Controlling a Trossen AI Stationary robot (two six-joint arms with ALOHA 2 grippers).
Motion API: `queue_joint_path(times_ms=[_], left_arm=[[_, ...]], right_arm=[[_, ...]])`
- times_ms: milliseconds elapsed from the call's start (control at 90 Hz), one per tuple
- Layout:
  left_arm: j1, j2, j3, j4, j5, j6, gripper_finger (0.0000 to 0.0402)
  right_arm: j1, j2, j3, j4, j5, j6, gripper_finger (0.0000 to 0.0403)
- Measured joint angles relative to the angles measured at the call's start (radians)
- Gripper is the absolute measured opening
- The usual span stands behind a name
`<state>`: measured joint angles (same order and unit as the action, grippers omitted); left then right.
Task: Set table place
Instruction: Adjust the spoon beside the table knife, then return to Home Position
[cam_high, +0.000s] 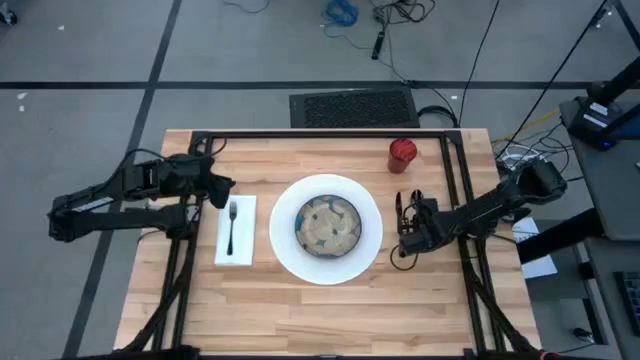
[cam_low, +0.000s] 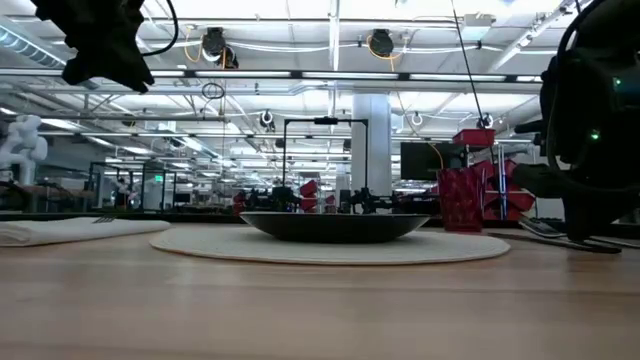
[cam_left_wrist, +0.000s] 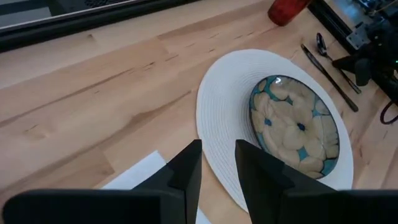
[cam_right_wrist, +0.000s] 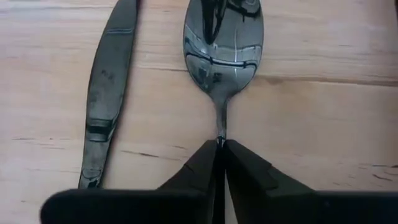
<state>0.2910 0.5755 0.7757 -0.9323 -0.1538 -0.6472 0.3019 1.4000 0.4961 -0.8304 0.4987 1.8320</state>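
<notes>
The left claw (cam_high: 222, 190) hangs slightly parted above the white cloth napkin (cam_high: 236, 230) bearing the metal fork (cam_high: 231, 226). Centre: round white placemat (cam_high: 370, 240), patterned bowl (cam_high: 328, 226). The right claw (cam_right_wrist: 221, 149) pinches the shiny metal spoon (cam_right_wrist: 224, 43) flat on the pale wooden worktop (cam_high: 300, 320) beside the metal knife (cam_right_wrist: 107, 93); releasing comes next, seemingly.

One camera looks straight down on the whole table (cam_high: 330, 310), one peeks level across it, and two wrist cameras sit close; all but the right wrist's show the placemat (cam_high: 285, 215).
</notes>
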Motion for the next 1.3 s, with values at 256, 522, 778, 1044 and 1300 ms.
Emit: queue_joint_path(times_ms=[256, 522, 778, 1044, 1300], left_arm=[[0.000, 0.000, 0.000, 0.000, 0.000, 0.000, 0.0083], [0.000, 0.000, 0.000, 0.000, 0.000, 0.000, 0.0083], [0.000, 0.000, 0.000, 0.000, 0.000, 0.001, 0.0083], [-0.001, 0.000, 0.000, 0.005, 0.025, 0.064, 0.0083], [0.000, -0.051, -0.001, 0.028, -0.041, 0.137, 0.0083]], right_arm=[[0.000, 0.001, 0.012, -0.025, -0.007, -0.008, 0.0099], [-0.002, -0.019, 0.093, -0.080, 0.076, -0.066, 0.0179], [-0.093, -0.091, 0.417, -0.388, 0.174, -0.391, 0.0196], [-0.398, -0.097, 0.680, -0.361, 0.117, -0.945, 0.0196], [-0.599, -0.111, 0.724, -0.125, 0.018, -1.296, 0.0196]])
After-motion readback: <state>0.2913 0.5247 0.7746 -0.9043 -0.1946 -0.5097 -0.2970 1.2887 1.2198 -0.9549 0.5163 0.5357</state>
